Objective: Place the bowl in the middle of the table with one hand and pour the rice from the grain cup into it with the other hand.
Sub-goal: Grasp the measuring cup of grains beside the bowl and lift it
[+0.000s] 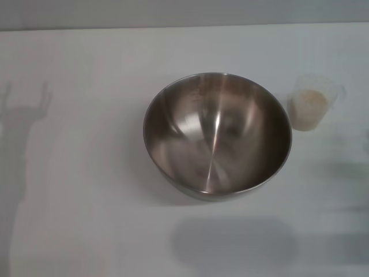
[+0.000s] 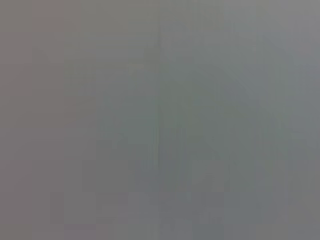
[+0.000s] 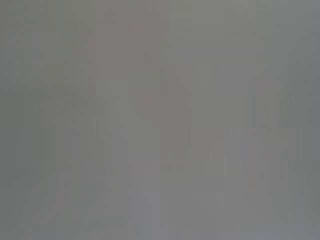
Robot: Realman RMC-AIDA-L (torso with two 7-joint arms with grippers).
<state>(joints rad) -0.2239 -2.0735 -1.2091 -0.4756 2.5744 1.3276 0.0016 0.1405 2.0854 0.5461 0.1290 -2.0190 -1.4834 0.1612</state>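
Sitting upright near mid-tabletop (image 1: 69,173): steel bowl (image 1: 217,135), no grains seen inside. Grain cup (image 1: 312,103) stands just right of the bowl, apart from it, rice (image 1: 310,104) inside. Neither pincer in sight; wrist views plain grey, but the left one's shadow shows it open and empty, and neither holds the bowl or cup; whether the right is open cannot be told.

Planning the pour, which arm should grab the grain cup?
Right, probably: the grain cup of rice stands on the robot's right of the bowl. Neither gripper is in view.
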